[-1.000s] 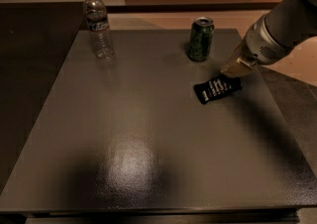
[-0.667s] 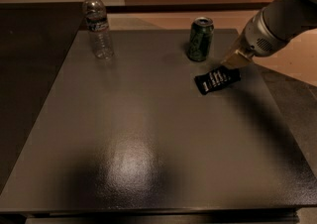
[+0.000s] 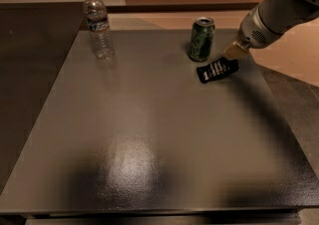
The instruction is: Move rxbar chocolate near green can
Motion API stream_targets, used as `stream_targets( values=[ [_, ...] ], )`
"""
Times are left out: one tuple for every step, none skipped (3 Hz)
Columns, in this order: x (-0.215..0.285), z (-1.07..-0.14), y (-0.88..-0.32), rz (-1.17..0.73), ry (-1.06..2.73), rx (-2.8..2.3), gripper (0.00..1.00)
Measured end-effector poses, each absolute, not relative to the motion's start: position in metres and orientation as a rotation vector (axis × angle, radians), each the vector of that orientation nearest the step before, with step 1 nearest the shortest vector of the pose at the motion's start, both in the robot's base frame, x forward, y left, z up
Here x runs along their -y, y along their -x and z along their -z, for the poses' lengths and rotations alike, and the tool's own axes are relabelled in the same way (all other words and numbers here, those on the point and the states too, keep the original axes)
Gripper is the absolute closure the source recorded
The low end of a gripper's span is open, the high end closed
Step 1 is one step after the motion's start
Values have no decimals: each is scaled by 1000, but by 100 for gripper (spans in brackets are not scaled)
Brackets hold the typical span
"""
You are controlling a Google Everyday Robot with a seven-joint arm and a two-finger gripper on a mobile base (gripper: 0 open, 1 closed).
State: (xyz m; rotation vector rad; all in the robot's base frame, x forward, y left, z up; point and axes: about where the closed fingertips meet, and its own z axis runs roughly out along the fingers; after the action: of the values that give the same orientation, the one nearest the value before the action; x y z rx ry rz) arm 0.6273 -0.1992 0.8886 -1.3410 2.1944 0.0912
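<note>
The rxbar chocolate (image 3: 217, 69), a flat black bar with white lettering, is at the far right of the dark table, just right of and in front of the green can (image 3: 202, 39). The can stands upright, with a small gap between it and the bar. My gripper (image 3: 233, 52) reaches in from the upper right, and its tan fingertips are closed on the bar's right end. The bar is tilted, with its left end lower.
A clear plastic water bottle (image 3: 98, 25) stands upright at the far left of the table (image 3: 149, 134). The table's right edge runs close to the bar and my arm (image 3: 279, 12). A tan floor lies beyond the far edge.
My gripper has moved away from the camera, towards the far edge, with the bar in it. The bar is now closer to the green can. The can and bottle have not moved.
</note>
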Motion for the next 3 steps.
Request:
stream_targets(
  values=[
    [202, -890, -643, -79, 1338, -2189, 82],
    [206, -891, -649, -85, 1325, -2171, 59],
    [205, -890, -649, -88, 1329, -2172, 35]
  ],
)
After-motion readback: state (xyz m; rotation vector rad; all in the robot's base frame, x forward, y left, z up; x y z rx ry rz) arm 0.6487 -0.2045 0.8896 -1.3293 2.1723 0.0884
